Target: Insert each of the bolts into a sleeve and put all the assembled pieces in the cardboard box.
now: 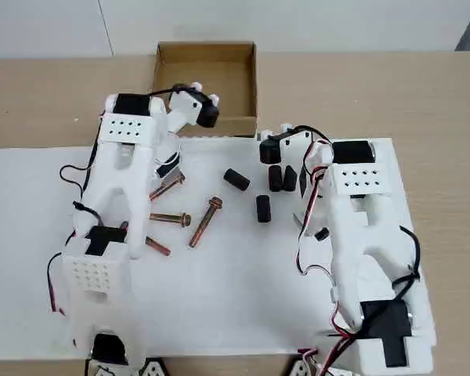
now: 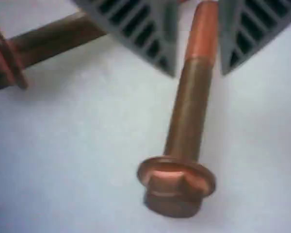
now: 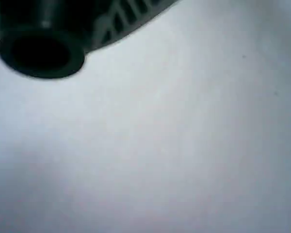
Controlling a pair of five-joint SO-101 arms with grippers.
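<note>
Several copper bolts lie on the white sheet [image 1: 243, 298] in front of the left arm. My left gripper [image 1: 166, 174] is down over one bolt [image 1: 167, 186]. In the left wrist view that bolt [image 2: 191, 121] has its shank between the open fingers [image 2: 136, 24], with a thin gap on one side. Another bolt [image 2: 48, 43] lies beside it. Several black sleeves lie mid-sheet, two of them [image 1: 236, 179] [image 1: 263, 208] set apart. My right gripper [image 1: 301, 182] is low beside the sleeve pair [image 1: 283, 178]. A sleeve [image 3: 41, 53] sits right at it in the right wrist view.
The open cardboard box [image 1: 207, 48] stands at the back, just behind the left gripper. Other bolts [image 1: 171, 218] [image 1: 205, 222] [image 1: 158, 247] lie between the arms and beside the left arm's middle. Bare sheet stretches toward the front.
</note>
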